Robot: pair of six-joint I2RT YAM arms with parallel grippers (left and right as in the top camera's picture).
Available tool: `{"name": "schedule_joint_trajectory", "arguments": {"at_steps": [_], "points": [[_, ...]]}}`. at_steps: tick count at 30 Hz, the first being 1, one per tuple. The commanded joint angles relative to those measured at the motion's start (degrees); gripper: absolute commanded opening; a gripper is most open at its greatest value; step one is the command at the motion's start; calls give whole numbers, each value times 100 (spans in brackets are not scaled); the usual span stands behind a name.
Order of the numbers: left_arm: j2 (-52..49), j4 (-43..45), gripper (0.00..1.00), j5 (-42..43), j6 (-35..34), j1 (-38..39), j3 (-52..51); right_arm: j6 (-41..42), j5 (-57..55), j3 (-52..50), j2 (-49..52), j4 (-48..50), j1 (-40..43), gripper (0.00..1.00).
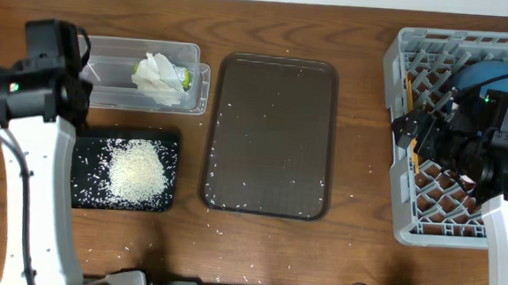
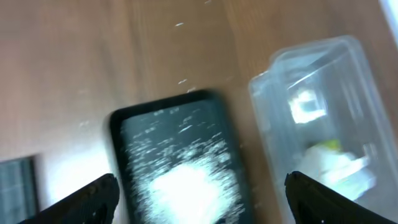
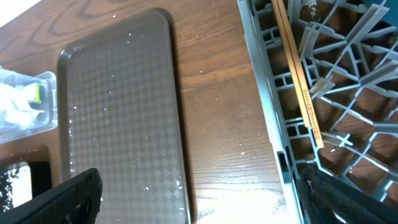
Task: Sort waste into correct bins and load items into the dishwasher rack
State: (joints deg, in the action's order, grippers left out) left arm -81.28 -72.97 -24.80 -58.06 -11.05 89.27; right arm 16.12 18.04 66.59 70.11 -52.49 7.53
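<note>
White rice (image 1: 136, 171) lies heaped in the black tray (image 1: 83, 198). Behind it the clear tub (image 1: 109, 50) holds the crumpled tissue (image 1: 159, 75) and a yellow-green wrapper (image 1: 186, 75). My left gripper (image 2: 202, 179) hangs open above the rice (image 2: 193, 186), with the tub (image 2: 323, 81) to one side. The grey rack (image 1: 401, 45) at the right holds the dark-blue dish (image 1: 488, 73) and wooden chopsticks (image 3: 298, 81). My right gripper (image 3: 202, 177) is open over bare table beside the rack's edge (image 3: 267, 124). The cups and the small bowl are hidden.
A large brown serving tray (image 1: 272, 135) lies mid-table, with stray rice grains on it and on the wood around it. The right arm (image 1: 500, 166) covers much of the rack. The left arm (image 1: 37, 147) stands over the black tray's left end.
</note>
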Motion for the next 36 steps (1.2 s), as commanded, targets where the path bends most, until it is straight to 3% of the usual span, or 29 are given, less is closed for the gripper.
{"name": "schedule_joint_trajectory", "arguments": {"at_steps": [1, 9, 22, 27, 33, 36], "points": [[280, -378, 88, -120, 59, -2, -57, 59, 39, 20, -9, -4, -26, 99], [769, -299, 88, 625, 63, 120, -782, 59, 39, 20, -9, -4, -26, 99], [2601, 2433, 88, 1062, 1080, 1502, -3591, 59, 39, 20, -9, -2, -26, 99], [3545, 2441, 88, 1121, 1086, 1547, -4395, 59, 39, 20, -9, -4, -26, 98], [4199, 2203, 88, 1209, 1097, 1547, -4588, 59, 39, 20, -9, -4, -26, 99], [4271, 2203, 88, 1270, 1733, 1554, -4594, 59, 39, 20, -9, -4, -26, 99]]}}
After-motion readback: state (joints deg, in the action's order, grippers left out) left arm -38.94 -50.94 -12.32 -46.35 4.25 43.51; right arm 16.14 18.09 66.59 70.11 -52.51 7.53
